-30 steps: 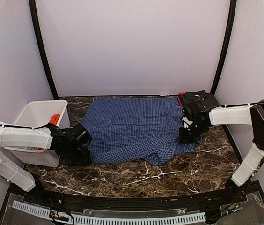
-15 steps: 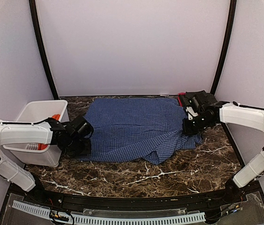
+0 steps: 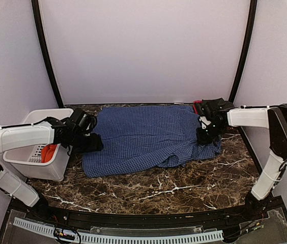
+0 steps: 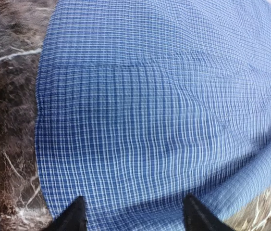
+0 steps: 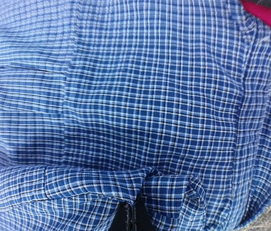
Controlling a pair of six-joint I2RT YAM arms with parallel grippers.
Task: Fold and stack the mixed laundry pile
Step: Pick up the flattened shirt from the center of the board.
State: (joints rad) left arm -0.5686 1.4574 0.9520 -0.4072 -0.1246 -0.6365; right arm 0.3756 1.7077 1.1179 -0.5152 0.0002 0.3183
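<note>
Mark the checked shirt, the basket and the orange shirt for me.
checked shirt (image 3: 148, 134), top view, middle of the spread cloth.
basket (image 3: 31, 170), top view, its bare near wall.
orange shirt (image 3: 48, 151), top view, the bunched part showing inside the basket.

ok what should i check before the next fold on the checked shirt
1. Right gripper shut on the blue-and-white small-checked cloth shirt: ok, a tuck of its right edge is pinched.
2. Left gripper holding the shirt's left edge: not ok, its fingers are open above it.
3. Shirt lying flat: not ok, the near edge is rumpled.
4. Plain orange-red cloth shirt out of the way: ok, it is inside the white slotted plastic basket.
5. Sleeves tucked in: cannot tell.
</note>
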